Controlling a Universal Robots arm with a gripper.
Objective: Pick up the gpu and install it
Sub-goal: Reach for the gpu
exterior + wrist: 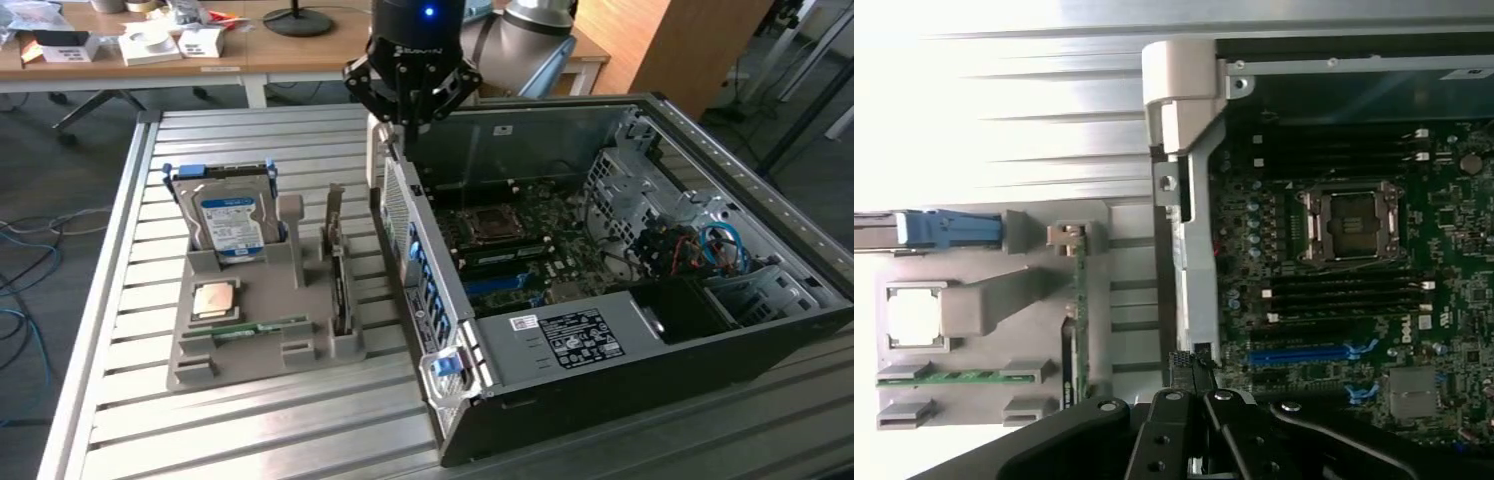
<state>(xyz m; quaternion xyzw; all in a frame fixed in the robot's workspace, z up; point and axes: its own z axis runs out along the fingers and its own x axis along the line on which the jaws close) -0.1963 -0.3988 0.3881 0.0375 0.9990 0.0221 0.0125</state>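
The gpu [339,285] stands on edge in a slot of the grey holder tray [274,290], a thin green card seen edge-on [1080,320]. My gripper [406,128] hangs above the rear wall of the open computer case [416,250], its fingers together with nothing between them. It is up and to the exterior view's right of the gpu, apart from it. In the wrist view the black gripper [1201,388] sits over the case edge, with the motherboard [1354,300] and its blue slot [1299,353] beside it.
The tray also carries a silver-and-blue hard drive [230,222], a square processor [218,298] and a thin memory stick [260,328]. The case lies on a slatted metal table [200,430]. A grey panel with a label occupies the case's near side.
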